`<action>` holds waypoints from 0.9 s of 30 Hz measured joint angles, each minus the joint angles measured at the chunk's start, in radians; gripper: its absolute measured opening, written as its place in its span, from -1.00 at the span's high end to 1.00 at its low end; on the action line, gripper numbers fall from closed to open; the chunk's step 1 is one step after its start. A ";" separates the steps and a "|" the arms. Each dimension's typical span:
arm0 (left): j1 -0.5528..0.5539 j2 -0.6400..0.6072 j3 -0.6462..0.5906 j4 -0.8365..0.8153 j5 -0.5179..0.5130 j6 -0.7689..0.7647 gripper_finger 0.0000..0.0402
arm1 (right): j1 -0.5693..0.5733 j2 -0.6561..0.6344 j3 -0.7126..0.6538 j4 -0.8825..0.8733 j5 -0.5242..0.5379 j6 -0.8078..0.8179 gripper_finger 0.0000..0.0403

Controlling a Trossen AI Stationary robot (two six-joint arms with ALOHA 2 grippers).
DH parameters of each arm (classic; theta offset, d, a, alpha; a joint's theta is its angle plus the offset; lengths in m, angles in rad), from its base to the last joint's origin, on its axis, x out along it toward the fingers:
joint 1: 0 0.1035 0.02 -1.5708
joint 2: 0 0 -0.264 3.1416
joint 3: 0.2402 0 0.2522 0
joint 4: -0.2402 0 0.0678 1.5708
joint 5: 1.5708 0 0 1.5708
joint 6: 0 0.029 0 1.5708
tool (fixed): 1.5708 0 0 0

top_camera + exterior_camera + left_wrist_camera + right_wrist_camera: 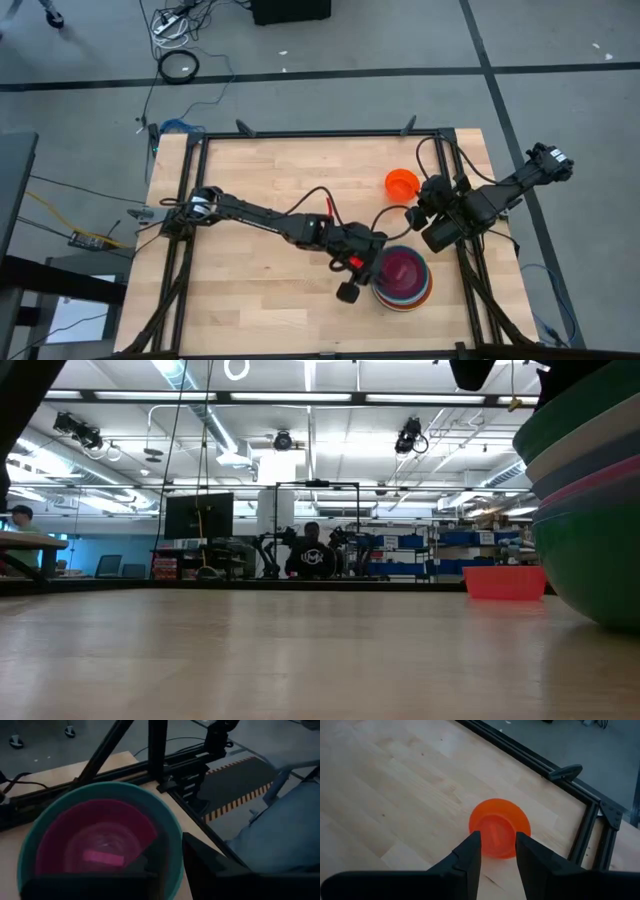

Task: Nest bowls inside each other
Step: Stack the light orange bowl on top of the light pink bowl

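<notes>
A stack of nested bowls (410, 288) rests on the table at the near right. Its top holds a teal bowl (30, 845) with a magenta bowl (100, 835) inside. In the low view the stack (590, 510) shows green, white, blue, pink and teal rims. My left gripper (172, 870) is open at the stack's left side, one finger inside the teal rim and one outside. A small orange bowl (401, 182) stands upright on its base at the far right. My right gripper (497, 852) hovers open above and short of it. My left gripper comes slanting down from the table's left, with the teal bowl's rim (175, 832) in the gap between its fingers. Whether either finger touches the rim, I cannot tell. The bowl sits level in the stack.
The black frame rail (165, 770) runs along the table's right edge just beyond the stack. Bare wood (260, 290) spreads over the table's left and middle. A person sits in the room far behind the table (312, 555).
</notes>
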 joint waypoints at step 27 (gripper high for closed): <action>-0.062 -0.448 -0.001 -0.748 -0.444 -0.067 0.65 | -0.718 0.346 -0.001 0.489 -0.498 -0.795 0.51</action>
